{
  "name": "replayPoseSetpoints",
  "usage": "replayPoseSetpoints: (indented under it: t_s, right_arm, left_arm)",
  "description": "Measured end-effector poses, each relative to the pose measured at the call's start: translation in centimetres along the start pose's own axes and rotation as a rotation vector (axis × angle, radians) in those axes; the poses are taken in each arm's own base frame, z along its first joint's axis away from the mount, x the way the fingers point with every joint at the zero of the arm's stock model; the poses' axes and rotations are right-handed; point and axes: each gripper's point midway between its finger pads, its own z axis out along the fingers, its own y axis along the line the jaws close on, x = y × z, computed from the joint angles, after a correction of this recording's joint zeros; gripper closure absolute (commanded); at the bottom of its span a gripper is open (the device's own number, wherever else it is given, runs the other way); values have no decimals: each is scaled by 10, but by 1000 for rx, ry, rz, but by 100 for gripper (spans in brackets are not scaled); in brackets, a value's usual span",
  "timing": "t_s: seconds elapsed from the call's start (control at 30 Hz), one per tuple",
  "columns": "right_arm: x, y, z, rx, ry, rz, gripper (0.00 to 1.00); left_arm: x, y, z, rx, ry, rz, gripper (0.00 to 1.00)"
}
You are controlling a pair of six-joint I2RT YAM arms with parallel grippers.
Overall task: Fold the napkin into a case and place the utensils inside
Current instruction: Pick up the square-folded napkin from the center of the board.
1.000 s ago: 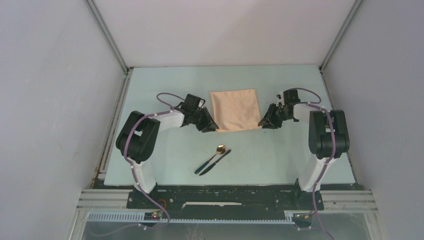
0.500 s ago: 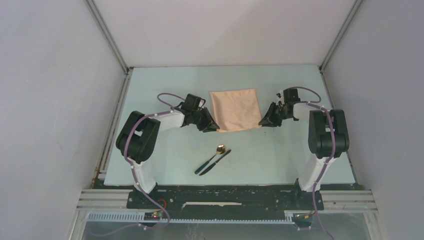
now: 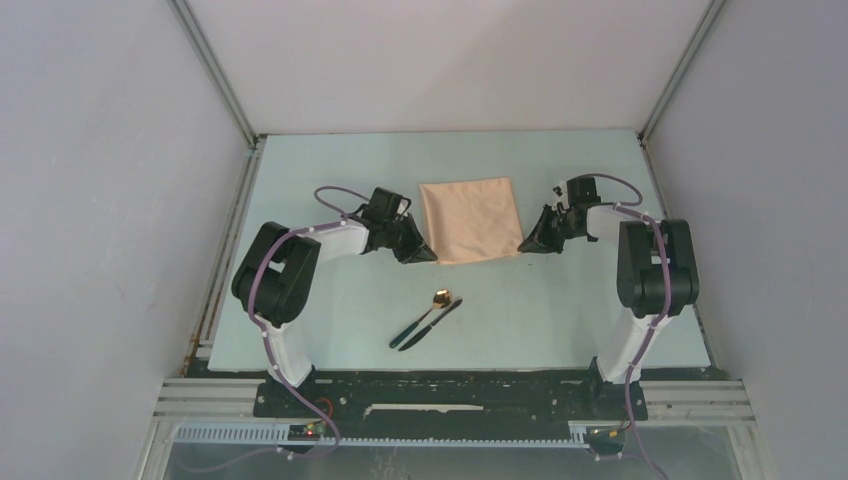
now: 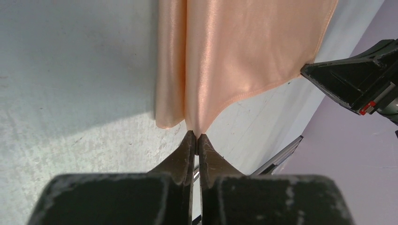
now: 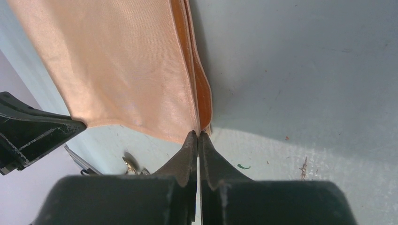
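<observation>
Green table (image 3: pixel 560 320) below | left gripper (image 4: pixel 195 138) and right gripper (image 5: pixel 197 136) each pinch a napkin (image 3: pixel 470 220) corner at my tips | small bite, cloth may slip when I lift

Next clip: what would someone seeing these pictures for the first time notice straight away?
The peach napkin lies folded at the middle of the pale table, with the left tool and the right tool each pinched shut on one of its near corners. Nearer the arm bases, the gold-bowled spoon and the dark knife lie side by side, untouched.
</observation>
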Motion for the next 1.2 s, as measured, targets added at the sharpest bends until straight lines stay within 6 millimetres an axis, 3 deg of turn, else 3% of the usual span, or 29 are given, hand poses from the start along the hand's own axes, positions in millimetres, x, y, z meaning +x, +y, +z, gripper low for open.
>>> replayPoseSetpoints:
  t_s: [0.07, 0.1, 0.17, 0.33, 0.6, 0.97, 1.2]
  right_arm:
    - [0, 0, 0, -1, 0, 0, 100]
    - [0, 1, 0, -2, 1, 1, 93]
    - [1, 1, -1, -6, 3, 1, 68]
    - [2, 3, -4, -6, 7, 3, 54]
    - [6, 4, -4, -2, 17, 6, 50]
    - [8, 3, 5, -5, 33, 74, 60]
    - [6, 5, 7, -18, 21, 152, 60]
  left_arm:
    - [-1, 1, -1, -1, -2, -3, 96]
    - [-3, 1, -1, -1, -5, -5, 96]
    - [-5, 2, -2, -1, -10, -10, 96]
    - [-9, 4, -4, -2, -16, -17, 97]
    - [-10, 5, -4, -4, -18, -19, 99]
    - [-2, 18, -1, -25, -4, -31, 100]
    - [-3, 16, -1, -16, -9, -27, 100]
